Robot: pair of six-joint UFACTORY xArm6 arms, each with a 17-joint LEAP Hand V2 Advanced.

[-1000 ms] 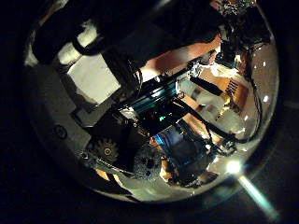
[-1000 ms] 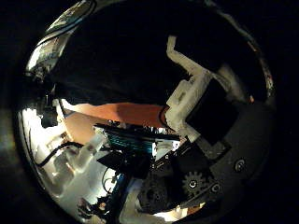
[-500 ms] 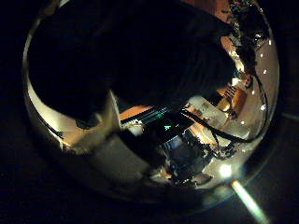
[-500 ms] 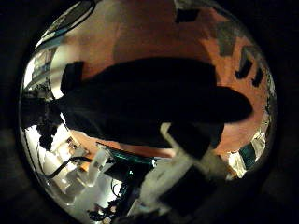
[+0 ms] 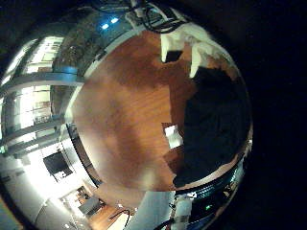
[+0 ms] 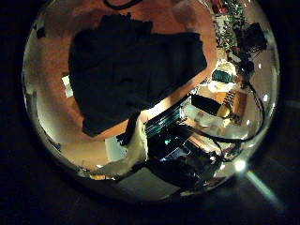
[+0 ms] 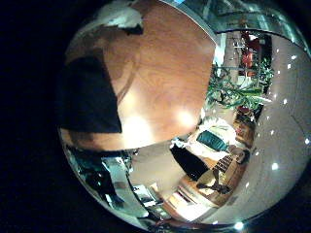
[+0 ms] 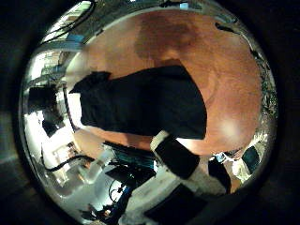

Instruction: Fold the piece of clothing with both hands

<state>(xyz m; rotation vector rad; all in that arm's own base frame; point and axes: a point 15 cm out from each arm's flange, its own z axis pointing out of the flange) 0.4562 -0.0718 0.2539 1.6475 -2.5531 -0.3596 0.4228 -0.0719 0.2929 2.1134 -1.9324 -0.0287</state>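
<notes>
On the worktop (image 8: 187,47) | dark garment (image 8: 141,101) is lying fairly flat in a broad, uneven shape | left robot hand (image 5: 187,50) and right robot hand (image 8: 183,159) are hovering clear, fingers relaxed, holding nothing

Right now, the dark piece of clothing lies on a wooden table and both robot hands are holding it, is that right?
Not quite. The dark clothing does lie on the wooden table, but neither robot hand holds it: both thumb side palm views show it lying free below the hands.

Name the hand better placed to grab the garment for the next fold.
Left, probably. Its thumb-side palm view has the dark garment large and centred on the wooden table; the right hand's little finger side view shows it smaller and toward the edge. Neither hand holds it.
</notes>
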